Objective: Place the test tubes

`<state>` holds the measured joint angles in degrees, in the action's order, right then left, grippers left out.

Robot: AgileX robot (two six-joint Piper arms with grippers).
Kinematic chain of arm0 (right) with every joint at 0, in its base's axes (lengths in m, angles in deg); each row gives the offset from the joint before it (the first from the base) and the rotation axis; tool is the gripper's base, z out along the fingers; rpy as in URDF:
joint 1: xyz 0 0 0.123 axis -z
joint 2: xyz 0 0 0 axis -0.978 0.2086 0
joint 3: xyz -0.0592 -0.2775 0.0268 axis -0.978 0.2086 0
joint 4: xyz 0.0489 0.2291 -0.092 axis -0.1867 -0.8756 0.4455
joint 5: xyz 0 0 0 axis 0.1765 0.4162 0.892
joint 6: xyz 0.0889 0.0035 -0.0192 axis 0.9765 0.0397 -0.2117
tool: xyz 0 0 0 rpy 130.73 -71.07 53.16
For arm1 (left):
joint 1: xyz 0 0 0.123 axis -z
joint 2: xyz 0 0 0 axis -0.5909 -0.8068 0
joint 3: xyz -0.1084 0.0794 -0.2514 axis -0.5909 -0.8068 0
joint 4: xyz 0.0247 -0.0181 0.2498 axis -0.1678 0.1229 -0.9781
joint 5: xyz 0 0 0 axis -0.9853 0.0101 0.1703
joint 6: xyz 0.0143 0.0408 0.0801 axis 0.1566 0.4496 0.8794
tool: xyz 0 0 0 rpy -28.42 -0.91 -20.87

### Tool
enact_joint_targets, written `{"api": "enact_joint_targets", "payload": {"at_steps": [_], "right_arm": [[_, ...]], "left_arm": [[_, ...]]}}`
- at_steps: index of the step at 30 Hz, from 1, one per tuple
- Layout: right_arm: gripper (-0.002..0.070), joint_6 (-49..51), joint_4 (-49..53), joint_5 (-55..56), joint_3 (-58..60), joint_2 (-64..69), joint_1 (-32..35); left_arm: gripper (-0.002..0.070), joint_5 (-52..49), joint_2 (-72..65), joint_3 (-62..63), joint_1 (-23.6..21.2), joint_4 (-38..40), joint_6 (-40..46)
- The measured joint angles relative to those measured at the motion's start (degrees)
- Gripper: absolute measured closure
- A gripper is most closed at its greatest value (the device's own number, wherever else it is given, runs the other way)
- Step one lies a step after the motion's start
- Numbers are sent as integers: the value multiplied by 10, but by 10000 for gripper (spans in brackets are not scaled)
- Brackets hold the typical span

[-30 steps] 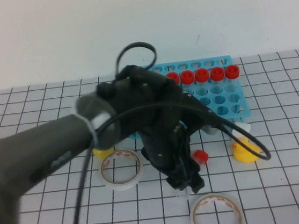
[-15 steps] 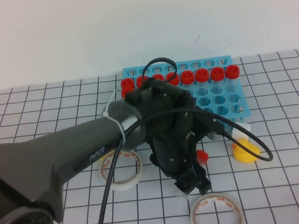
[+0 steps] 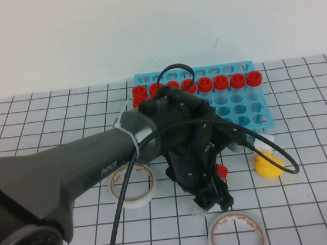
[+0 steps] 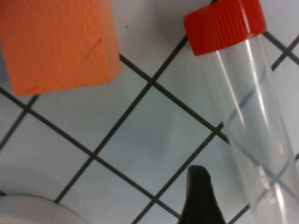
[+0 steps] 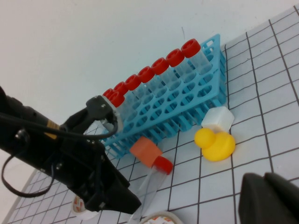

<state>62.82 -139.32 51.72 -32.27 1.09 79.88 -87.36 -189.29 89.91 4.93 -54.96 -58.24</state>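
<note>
Loose test tube (image 3: 219,170) lying flat on the gridded table (image 3: 44,112), red cap toward the blue rack (image 3: 242,113), whose back row already stands full of capped tubes. Over the last second the left arm has edged slightly to the right and sunk lower. The left gripper (image 3: 213,202) has crept along the tube and spread its jaws to their widest. It holds nothing. In the left wrist view one dark fingertip (image 4: 198,196) stands just beside the clear wall, not touching, with the other out of frame. The grasp thus appears set up but not made, and closing looks like the step due. Room is tight: an orange block (image 4: 56,42) sits just beside the cap, one tape roll (image 3: 235,235) lies near the gripper on the robot's side, and another tape roll (image 3: 132,185) lies to its left. A yellow duck (image 3: 267,165) and a white cube (image 5: 217,119) flank the right. Upward is free, and the rack's nearer rows offer empty holes. The right gripper (image 5: 271,198) hangs shut and empty, well apart to the right.
</note>
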Motion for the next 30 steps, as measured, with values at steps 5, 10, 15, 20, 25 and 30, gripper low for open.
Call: {"api": "enact_joint_targets", "payload": {"at_steps": [5, 10, 15, 20, 25, 30], "right_arm": [[678, -1, 0, 0, 0, 0, 0], [678, -2, 0, 0, 0, 0, 0], [678, -2, 0, 0, 0, 0, 0], [678, -5, 0, 0, 0, 0, 0], [678, -8, 0, 0, 0, 0, 0], [678, -8, 0, 0, 0, 0, 0]], "left_arm": [[264, -3, -16, 0, 0, 4, -1], [264, -11, -25, 0, 0, 6, -1], [274, -23, -28, 1, 0, 7, -1], [442, -34, -28, 1, 0, 4, -1], [466, -51, -14, 1, 0, 5, -1], [466, -34, 76, -29, 0, 9, -1]]}}
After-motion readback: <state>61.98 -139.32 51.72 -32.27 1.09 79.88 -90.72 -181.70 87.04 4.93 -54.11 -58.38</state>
